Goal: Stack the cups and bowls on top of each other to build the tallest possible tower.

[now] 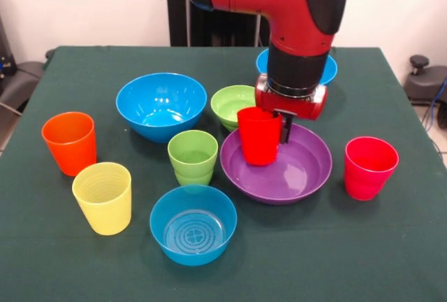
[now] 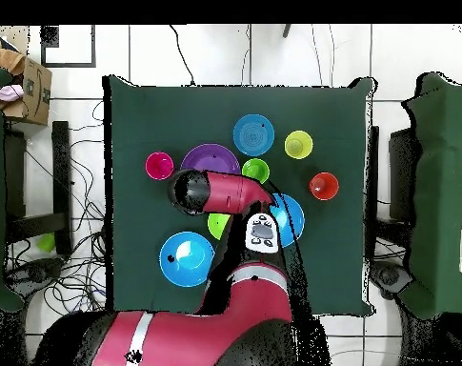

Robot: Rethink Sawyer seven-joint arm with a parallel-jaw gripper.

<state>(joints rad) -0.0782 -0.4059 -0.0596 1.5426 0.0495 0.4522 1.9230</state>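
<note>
**Red cup held over the purple bowl**

My tool (image 1: pixel 272 128) was clamped on the rim of the red cup (image 1: pixel 258 136), which hung upright and mouth-up over the far part of the purple bowl (image 1: pixel 307 169). Whether its base already touched the bowl floor I could not tell from the front; from overhead my arm hid the cup altogether.

No tower stood yet. The other pieces sat singly on the green surface (image 1: pixel 391 246): a large blue bowl (image 1: pixel 161 105) and the small green bowl (image 1: pixel 232 104) beside the purple one, a second large blue bowl (image 1: pixel 328 70) behind my arm, the ringed small blue bowl (image 1: pixel 193 225) at the near edge, and the orange cup (image 1: pixel 69 142), yellow cup (image 1: pixel 103 197), light green cup (image 1: pixel 193 156) and pinkish-red cup (image 1: pixel 369 167) around them.

To do this step well, I judged the cup should be carried level and moved slowly, since a rim grip lets a light tumbler swing. Wherever it went, it needed to be centred, settled flat, and released only once it bore its own weight. A wide blue bowl looked the steadiest base.
</note>
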